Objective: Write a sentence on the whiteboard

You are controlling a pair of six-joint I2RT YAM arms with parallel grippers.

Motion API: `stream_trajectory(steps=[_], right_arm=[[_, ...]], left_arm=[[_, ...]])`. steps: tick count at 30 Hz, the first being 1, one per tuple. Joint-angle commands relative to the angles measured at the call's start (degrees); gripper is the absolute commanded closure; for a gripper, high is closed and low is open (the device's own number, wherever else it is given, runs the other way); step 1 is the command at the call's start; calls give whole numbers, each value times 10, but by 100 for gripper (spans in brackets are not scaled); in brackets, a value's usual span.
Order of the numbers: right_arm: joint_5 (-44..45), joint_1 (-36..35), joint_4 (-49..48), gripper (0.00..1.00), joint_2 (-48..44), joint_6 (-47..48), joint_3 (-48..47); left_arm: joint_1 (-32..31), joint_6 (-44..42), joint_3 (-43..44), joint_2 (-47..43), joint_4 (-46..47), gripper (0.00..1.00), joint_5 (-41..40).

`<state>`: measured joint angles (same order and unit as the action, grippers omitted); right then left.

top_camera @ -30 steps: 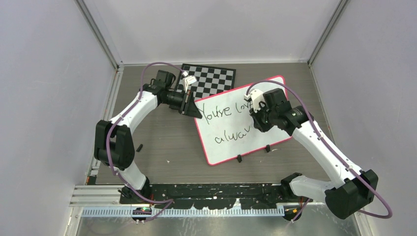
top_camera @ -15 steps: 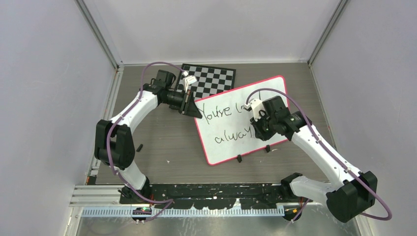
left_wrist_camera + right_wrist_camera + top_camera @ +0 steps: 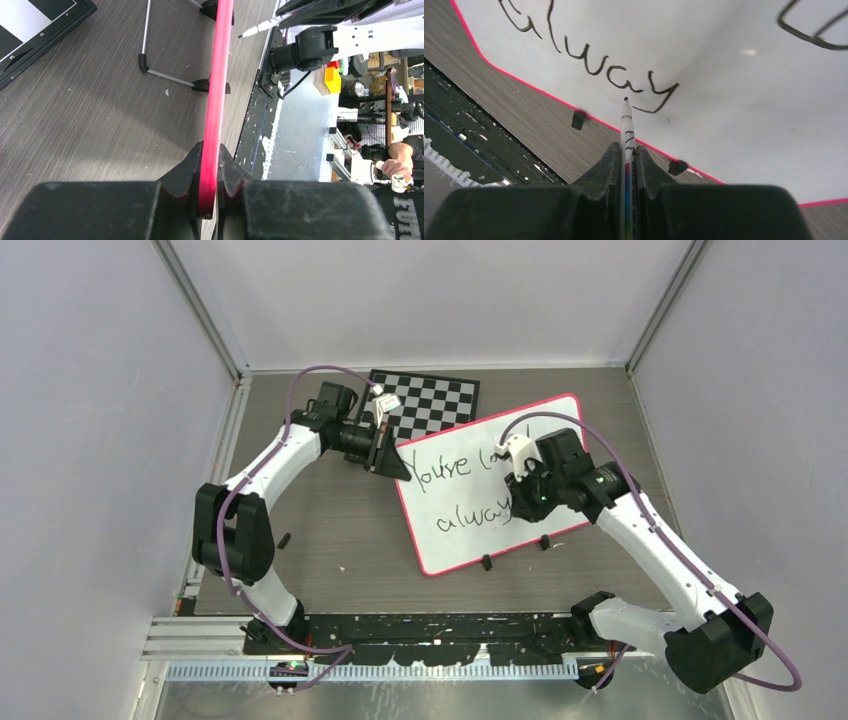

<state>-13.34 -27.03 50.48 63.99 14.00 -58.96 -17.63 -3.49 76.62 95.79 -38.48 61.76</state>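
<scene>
The whiteboard (image 3: 545,425), white with a pink-red frame, lies tilted on the table. The sentence (image 3: 447,468) reads "You're lo" in black, the rest hidden by my right arm, with "alway" (image 3: 474,516) below it. My left gripper (image 3: 394,466) is shut on the board's left edge; in the left wrist view the pink frame (image 3: 220,75) runs between its fingers (image 3: 211,152). My right gripper (image 3: 522,500) is shut on a white marker (image 3: 626,127). The marker's black tip points at the board just under the "ay" of "alway" (image 3: 594,70).
A black-and-white checkerboard (image 3: 432,400) lies behind the whiteboard, near my left wrist. Two small black clips (image 3: 487,562) (image 3: 545,542) sit on the board's near edge. A small black piece (image 3: 285,539) lies on the table at the left. Grey walls close in both sides.
My right gripper has moved with the marker from the first line down toward the end of "alway", where a "y" now shows. The left arm has not moved.
</scene>
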Motion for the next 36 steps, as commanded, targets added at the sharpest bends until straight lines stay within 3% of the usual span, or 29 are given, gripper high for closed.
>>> stream_trajectory(steps=[1,6,19,29,36], right_arm=[[15,44,9,100,-33,-3,-30],[32,99,7,100,-20,0,-45],[58,101,-42,100,22,-4,-48],[9,101,-20,100,29,5,-43],[36,101,-10,100,25,24,-25]], left_arm=[[-7,-15,14,19,3,100,-40],[-7,-16,13,20,6,100,-36],[-7,-13,6,23,19,100,-30],[-7,-15,6,25,18,100,-30],[-7,-19,7,24,15,100,-31]])
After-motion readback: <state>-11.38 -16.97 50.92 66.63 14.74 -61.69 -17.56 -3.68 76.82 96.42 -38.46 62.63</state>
